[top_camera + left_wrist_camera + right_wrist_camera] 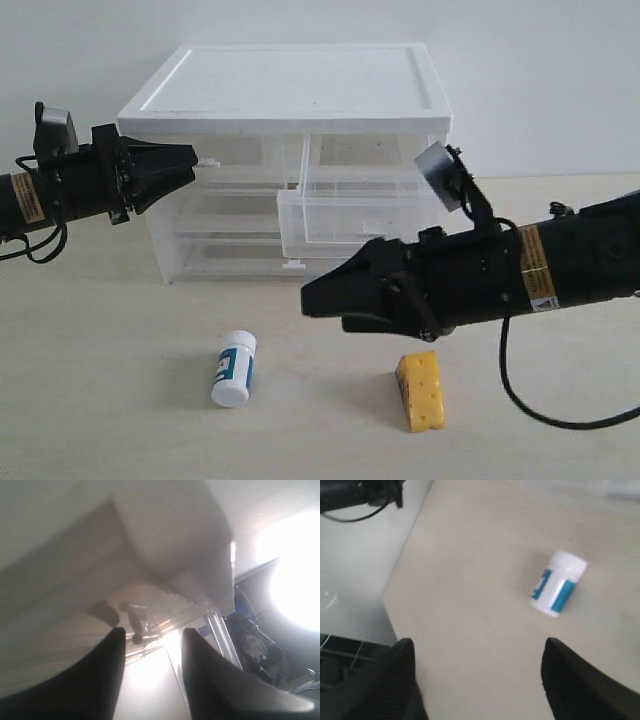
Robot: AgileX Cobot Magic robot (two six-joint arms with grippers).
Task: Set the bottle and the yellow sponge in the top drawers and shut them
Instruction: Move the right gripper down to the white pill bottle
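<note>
Right hand (318,296) hovers over the bench (110,410), jaws partly open and closing, nothing between them. The bottle (233,368) lies on its side on the bench, down ahead of those fingertips and off toward the other arm; the right wrist view has it squarely ahead, in line with the gap. The yellow sponge (421,390) sits on the bench below the hand's wrist end, behind the fingertips, touching nothing.

The right top drawer (350,205) stands pulled out just above and beyond the right hand, and looks empty. The left hand (190,160) is up at the cabinet (290,85) with its tips right by the white handle (208,161) of the left top drawer (245,155), which looks shut. Its jaws are partly open with nothing clamped; whether they touch the handle I cannot tell.

My read: a bottle pick is on. To do it well, set the jaws across the bottle's round body, not along its length, then come straight down. It can roll, so both fingers should meet it together, at mid-body. Lift high enough to clear the open drawer's front wall. On the other side, the clip needs to be seated between the fingers, then pulled straight out so the light cabinet doesn't skid.
</note>
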